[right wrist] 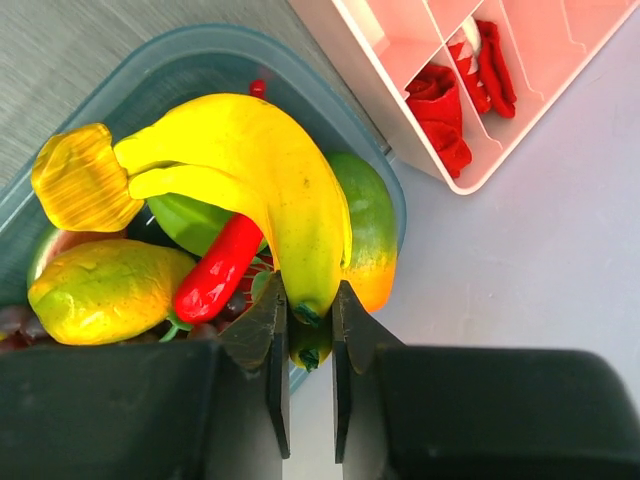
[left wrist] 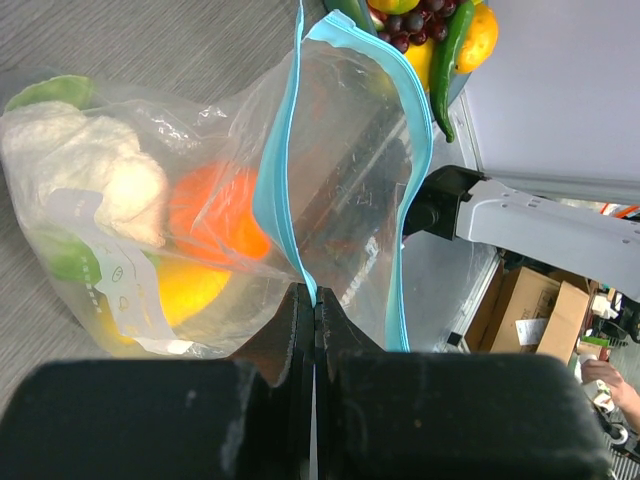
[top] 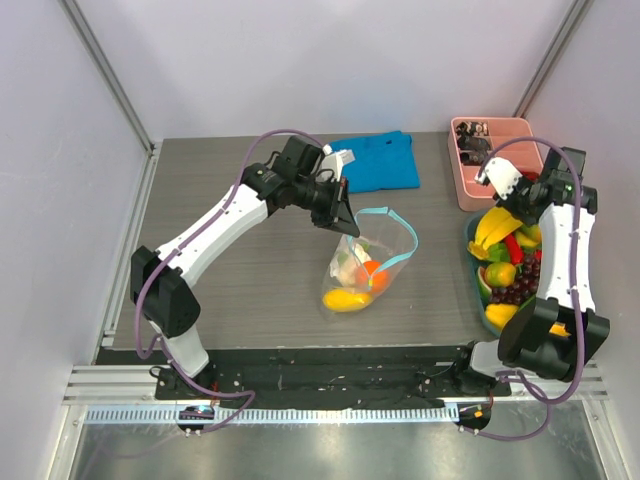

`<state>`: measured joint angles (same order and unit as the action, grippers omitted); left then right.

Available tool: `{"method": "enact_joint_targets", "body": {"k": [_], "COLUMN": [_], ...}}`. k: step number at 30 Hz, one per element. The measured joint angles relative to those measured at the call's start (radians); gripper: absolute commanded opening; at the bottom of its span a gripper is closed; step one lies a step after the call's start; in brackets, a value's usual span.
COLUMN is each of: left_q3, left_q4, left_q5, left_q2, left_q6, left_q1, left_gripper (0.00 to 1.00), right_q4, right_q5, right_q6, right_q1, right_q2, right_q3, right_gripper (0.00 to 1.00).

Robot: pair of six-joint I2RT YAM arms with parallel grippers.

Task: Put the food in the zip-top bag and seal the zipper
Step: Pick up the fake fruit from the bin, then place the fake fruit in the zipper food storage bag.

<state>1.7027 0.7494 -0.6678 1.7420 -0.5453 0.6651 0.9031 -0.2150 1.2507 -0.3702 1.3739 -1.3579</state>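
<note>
The zip-top bag (top: 362, 270) is hanging nearest the arms, over the table (top: 240, 290), in the middle between the two of them. Its fat closed end is hanging lowest. It is already holding food: a white cauliflower (left wrist: 90, 170), an orange (left wrist: 215, 215) and a yellow piece (left wrist: 185, 290). The bag's long side is running from bottom to top, leaning a little right. Its open mouth is pointing up and away from the arms.

A bit farther on, the left gripper (left wrist: 315, 300) is pinching the zipper (left wrist: 275, 190), the thin blue strip round the mouth. Its jaws are pressed tight together with the strip between them. I think it is lifting that one side so the mouth is gaping wide and more food can drop in.

Off to the right, a green-blue bowl (right wrist: 180, 50) full of toy fruit is sitting well apart from the bag. The right gripper (right wrist: 305, 300) is reaching down into it. Its jaws are narrow, and they are squeezing one end of the bananas (right wrist: 270, 170). The bananas' long curve is bending away from that pinched end across the bowl, over a red pepper (right wrist: 215, 280). It looks like this arm is getting ready to lift them out and carry them to the bag. The zipper is not shut yet, and it should stay open until the bananas are in.

Farthest away, a folded blue cloth (top: 375, 160) is lying behind the bag, and a pink tray (top: 505, 121) is sitting just behind the bowl.
</note>
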Motion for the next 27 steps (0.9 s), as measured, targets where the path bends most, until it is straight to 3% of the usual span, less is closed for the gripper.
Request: {"method": "enact_joint_targets", "body": {"k": [11,19,27], "left_q3": [0.0,0.0,0.0], "left_q4": [-0.001,-0.001,0.0], "left_q5": [0.0,0.001,0.001], "left_q2": [0.0,0.0,0.015], "left_q6": [-0.001,-0.004,-0.024], "left_q1": [0.0,0.0,-0.004], "left_gripper": [0.0,0.0,0.0], "right_q4": [-0.021,-0.013,-0.132], "right_q5": [-0.093,-0.257,-0.314], "right_q6": [-0.134,-0.287,-0.535], "right_q1": [0.0,0.009,0.218], "right_q2": [-0.059,-0.12,-0.26], "right_q3": [-0.077,-0.202,-0.236], "right_gripper": [0.01,0.01,0.01]}}
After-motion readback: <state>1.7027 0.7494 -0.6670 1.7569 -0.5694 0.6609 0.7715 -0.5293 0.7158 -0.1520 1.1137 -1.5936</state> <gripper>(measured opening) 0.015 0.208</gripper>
